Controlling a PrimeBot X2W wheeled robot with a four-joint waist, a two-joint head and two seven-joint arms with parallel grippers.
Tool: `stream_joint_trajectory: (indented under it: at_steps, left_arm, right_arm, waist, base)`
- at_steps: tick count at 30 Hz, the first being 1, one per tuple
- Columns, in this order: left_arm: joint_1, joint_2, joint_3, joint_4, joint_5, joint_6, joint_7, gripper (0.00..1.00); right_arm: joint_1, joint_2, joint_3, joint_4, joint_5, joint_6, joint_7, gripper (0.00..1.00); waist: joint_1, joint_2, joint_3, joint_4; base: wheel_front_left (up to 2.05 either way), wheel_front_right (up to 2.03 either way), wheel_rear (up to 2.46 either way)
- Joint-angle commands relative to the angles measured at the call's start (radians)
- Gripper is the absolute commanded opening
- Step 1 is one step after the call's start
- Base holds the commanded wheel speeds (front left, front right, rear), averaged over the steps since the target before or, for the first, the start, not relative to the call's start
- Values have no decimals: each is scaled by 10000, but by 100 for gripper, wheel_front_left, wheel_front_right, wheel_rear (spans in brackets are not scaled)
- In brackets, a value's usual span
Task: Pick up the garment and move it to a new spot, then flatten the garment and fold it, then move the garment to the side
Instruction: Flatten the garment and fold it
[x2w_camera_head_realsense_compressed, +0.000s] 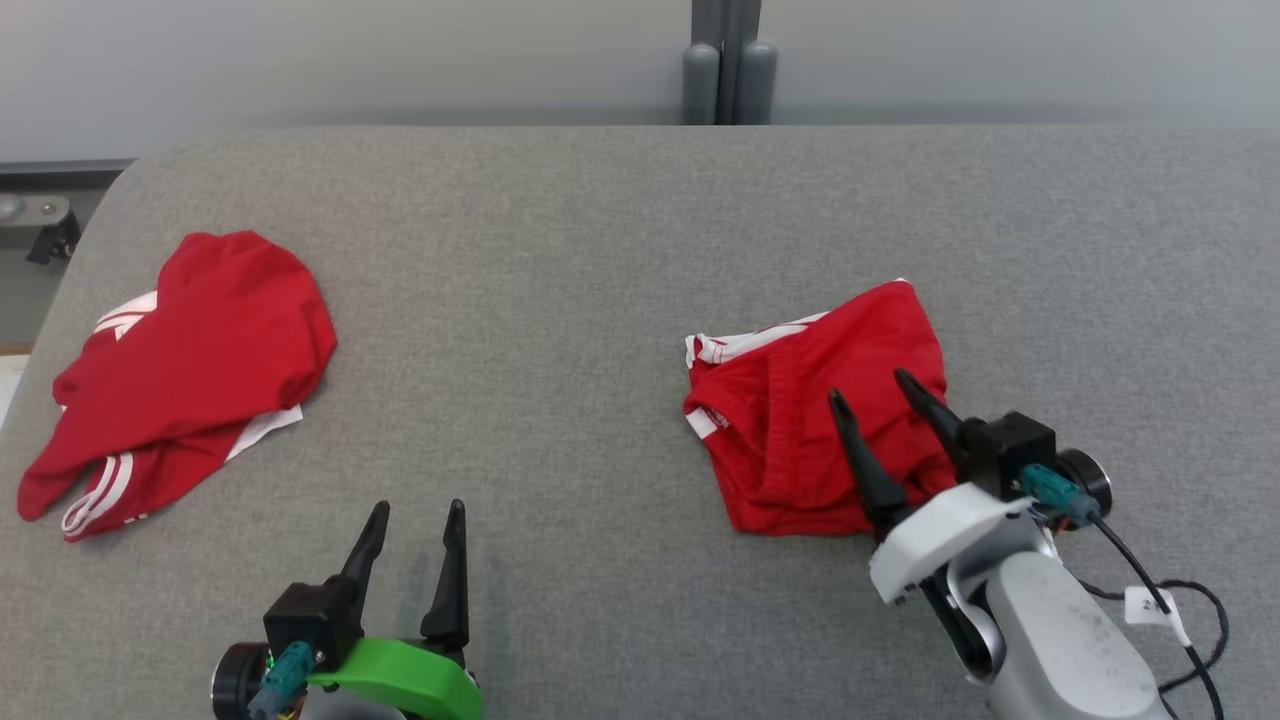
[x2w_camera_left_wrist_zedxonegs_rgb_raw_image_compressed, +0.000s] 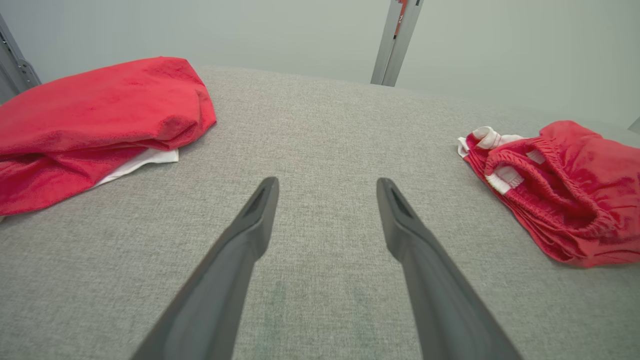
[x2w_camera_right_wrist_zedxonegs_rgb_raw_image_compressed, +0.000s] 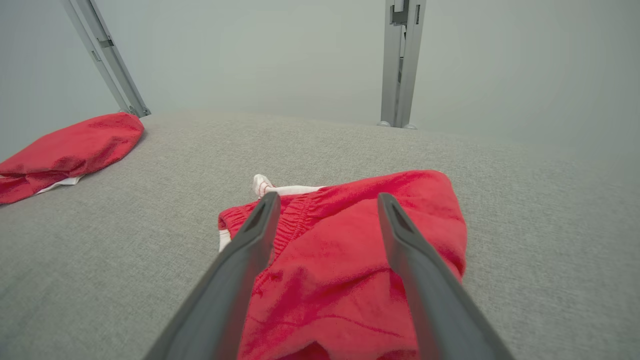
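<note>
Grey fabric covered the table (x2w_camera_head_realsense_compressed: 620, 250). Crumpled red shorts (x2w_camera_head_realsense_compressed: 790, 440) lay at its right, beneath the right pincer (x2w_camera_head_realsense_compressed: 868, 385) (fingers spread wide, gripping nothing). The left pincer (x2w_camera_head_realsense_compressed: 418, 505), likewise spread, hovered near another red garment (x2w_camera_head_realsense_compressed: 190, 370).

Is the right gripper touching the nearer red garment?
No. The head view has the open right gripper overlapping the red garment, and the right wrist view has its fingers over the cloth; the gripper is hovering above it.
</note>
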Motion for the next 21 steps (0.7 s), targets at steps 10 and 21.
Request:
stream_joint_trajectory:
  at_steps: [10, 21]
  left_arm:
    - [-435, 26, -159, 266, -375, -58, -4, 100]
    - [-461, 26, -208, 378, -497, -68, -2, 100]
  right_arm:
    - [-2320, -46, 1205, 1900, 1350, -11, 1490, 100]
    - [-2460, -44, 879, 3202, 1057, -11, 1789, 99]
  waist:
    - [0, 0, 536, 617]
    - [0, 0, 690, 799]
  base:
    - [0, 0, 0]
    - [0, 0, 0]
